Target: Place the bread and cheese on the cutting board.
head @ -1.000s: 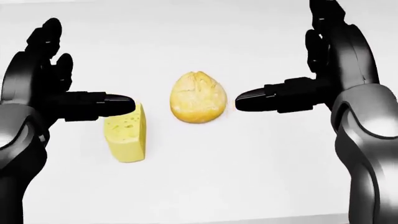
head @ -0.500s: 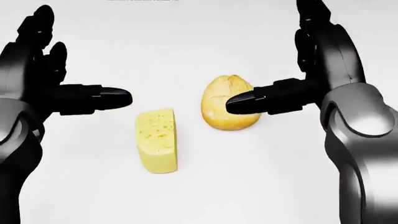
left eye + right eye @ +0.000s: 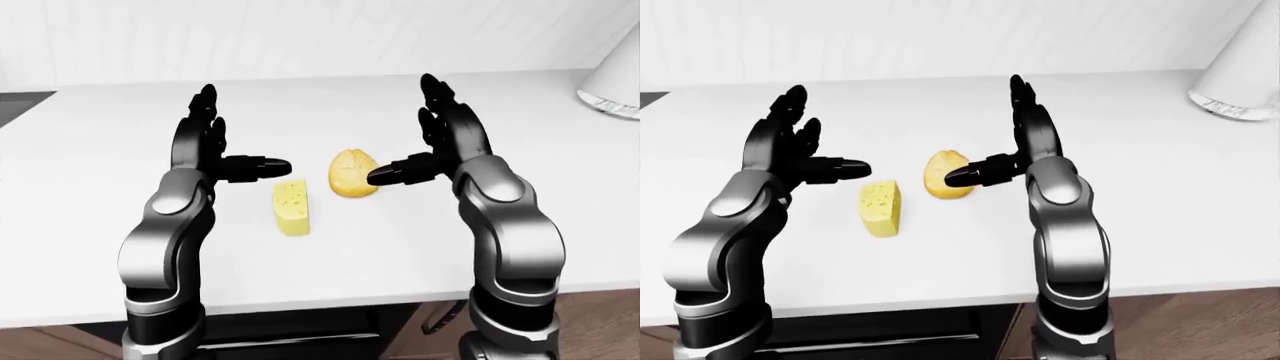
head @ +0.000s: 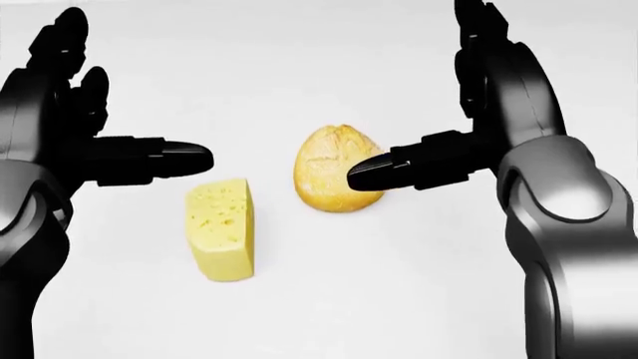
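A round golden bread roll [image 4: 329,168] lies on the white counter [image 3: 90,150], with a pale yellow cheese wedge [image 4: 221,228] just to its lower left. My left hand [image 4: 129,97] is open above and left of the cheese, fingers upright and thumb pointing right, touching nothing. My right hand [image 4: 419,97] is open too, and its thumb tip overlaps the roll's right edge in the head view. Whether the thumb touches the roll is unclear. No cutting board shows in any view.
A white cone-shaped object [image 3: 612,82] stands at the counter's top right. A dark surface [image 3: 20,105] cuts into the counter at the far left. The counter's near edge [image 3: 300,304] runs along the bottom, with wooden cabinet fronts [image 3: 590,322] below.
The head view swung, so bread and cheese slid right, then partly back left. The right thumb, earlier clear of the roll, now overlaps its right edge. Both hands stayed open.
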You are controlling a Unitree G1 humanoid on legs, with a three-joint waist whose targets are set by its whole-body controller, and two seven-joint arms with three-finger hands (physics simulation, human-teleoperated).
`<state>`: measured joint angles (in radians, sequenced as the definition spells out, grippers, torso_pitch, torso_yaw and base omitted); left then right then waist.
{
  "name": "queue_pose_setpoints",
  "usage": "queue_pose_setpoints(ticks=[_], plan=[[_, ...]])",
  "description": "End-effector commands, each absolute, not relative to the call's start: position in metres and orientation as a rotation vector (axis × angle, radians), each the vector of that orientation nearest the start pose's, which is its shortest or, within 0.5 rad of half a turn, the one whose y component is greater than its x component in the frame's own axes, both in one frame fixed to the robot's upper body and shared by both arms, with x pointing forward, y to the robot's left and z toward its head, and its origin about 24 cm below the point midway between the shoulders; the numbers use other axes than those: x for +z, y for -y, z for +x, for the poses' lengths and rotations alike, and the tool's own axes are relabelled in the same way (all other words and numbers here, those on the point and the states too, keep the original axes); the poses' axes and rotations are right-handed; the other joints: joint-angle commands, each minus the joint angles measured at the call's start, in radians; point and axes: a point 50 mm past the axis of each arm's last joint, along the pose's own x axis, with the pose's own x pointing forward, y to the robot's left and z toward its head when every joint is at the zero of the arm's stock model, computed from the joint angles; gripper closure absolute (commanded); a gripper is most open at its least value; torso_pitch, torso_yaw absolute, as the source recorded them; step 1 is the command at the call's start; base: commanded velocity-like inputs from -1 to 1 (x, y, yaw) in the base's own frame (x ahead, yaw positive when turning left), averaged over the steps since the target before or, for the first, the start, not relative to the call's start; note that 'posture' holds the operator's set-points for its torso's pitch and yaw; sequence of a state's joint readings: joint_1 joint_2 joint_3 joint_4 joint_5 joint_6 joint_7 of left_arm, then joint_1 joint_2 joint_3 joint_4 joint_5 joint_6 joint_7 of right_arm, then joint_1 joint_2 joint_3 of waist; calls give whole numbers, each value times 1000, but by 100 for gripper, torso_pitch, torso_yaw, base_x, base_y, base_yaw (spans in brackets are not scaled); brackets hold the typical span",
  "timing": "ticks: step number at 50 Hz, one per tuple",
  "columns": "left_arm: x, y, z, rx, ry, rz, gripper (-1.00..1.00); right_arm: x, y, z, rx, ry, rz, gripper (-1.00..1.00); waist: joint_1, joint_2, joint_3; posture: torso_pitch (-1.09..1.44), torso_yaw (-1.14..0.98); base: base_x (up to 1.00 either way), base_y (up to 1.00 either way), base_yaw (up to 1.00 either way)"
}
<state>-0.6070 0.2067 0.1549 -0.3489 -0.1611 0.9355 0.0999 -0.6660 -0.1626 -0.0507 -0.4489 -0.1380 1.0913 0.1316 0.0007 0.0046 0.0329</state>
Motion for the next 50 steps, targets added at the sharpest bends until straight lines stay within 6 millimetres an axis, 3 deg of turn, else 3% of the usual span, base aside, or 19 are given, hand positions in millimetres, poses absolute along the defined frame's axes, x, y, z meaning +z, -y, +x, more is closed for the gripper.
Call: queue_pose_setpoints(ticks=[1, 18, 50], plan=[[227, -171, 310, 56, 116, 41, -100, 240, 143, 300, 49, 94, -229, -100, 0, 0, -25, 0, 0, 0, 0, 0], [228, -170, 310, 55, 117, 41, -100, 254, 131, 300, 131, 34, -290, -100, 0, 1, -24, 0, 0, 0, 0, 0], [227, -171, 310, 56, 112, 40, -100, 244, 111, 329, 223, -47, -415, -100, -3, 12, -30, 0, 0, 0, 0, 0]])
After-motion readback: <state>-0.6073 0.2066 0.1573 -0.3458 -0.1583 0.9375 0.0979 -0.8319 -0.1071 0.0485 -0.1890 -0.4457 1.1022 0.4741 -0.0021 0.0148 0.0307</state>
